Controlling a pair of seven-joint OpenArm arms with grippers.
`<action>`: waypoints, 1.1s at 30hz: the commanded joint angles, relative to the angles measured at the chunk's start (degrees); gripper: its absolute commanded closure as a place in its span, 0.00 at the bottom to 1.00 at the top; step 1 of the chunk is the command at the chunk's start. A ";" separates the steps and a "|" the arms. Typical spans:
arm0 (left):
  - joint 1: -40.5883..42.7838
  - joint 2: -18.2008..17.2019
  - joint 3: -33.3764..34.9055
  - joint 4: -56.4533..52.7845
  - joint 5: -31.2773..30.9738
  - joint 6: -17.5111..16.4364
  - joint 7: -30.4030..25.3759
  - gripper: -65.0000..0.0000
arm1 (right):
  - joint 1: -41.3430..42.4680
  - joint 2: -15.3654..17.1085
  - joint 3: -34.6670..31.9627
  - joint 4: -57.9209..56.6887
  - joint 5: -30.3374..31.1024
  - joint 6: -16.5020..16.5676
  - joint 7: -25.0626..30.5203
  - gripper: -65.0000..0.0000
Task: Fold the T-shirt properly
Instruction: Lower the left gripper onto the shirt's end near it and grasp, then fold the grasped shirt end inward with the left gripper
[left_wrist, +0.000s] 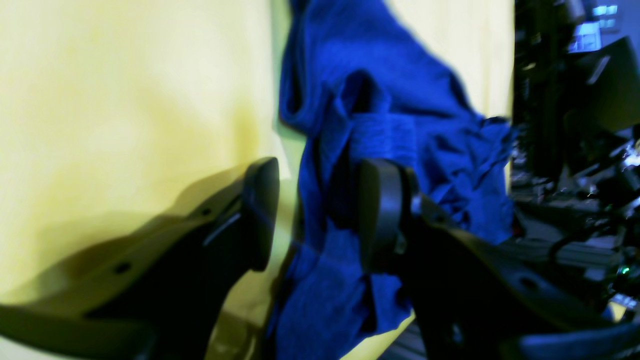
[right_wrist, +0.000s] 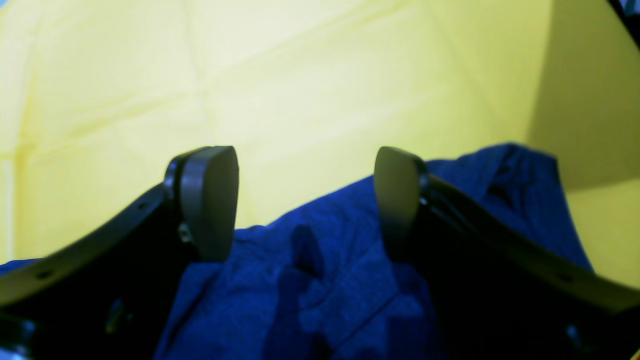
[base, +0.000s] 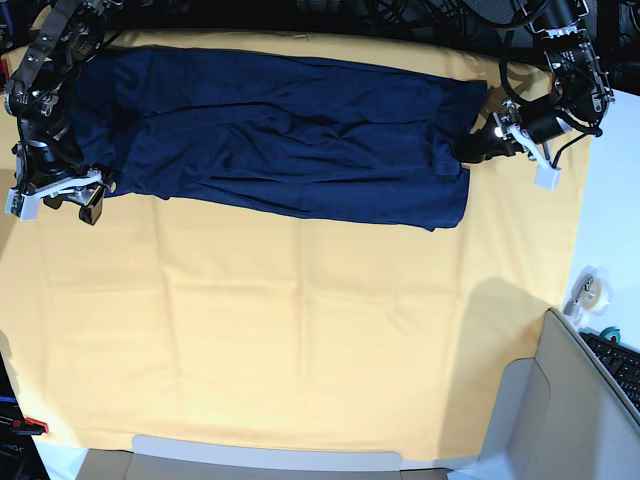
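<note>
While both jaws gape, left gripper (left_wrist: 317, 215) straddles T-shirt (base: 280, 140) hem; right gripper (right_wrist: 306, 202) above its edge.

No legible text, label, brand, number or sign appeared on any surface in the three views.

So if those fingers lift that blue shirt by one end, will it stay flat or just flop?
The T-shirt would probably flop: its fabric already bunches into soft folds near the left gripper. It looks thin and light, lying in creases on the yellow cloth. It likely would not slide as one piece if pushed, but wrinkle up.
</note>
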 joint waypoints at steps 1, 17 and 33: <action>-0.68 -1.17 -0.15 0.84 1.73 0.15 0.50 0.60 | 0.55 0.78 0.18 0.67 0.41 0.31 1.43 0.36; -1.12 -1.08 7.23 3.47 8.24 -0.03 0.50 0.48 | 0.73 0.78 0.18 0.67 0.41 0.31 1.43 0.36; -2.70 2.97 10.13 3.47 8.41 -0.03 0.50 0.48 | 0.64 0.78 0.18 0.67 0.41 0.31 1.43 0.36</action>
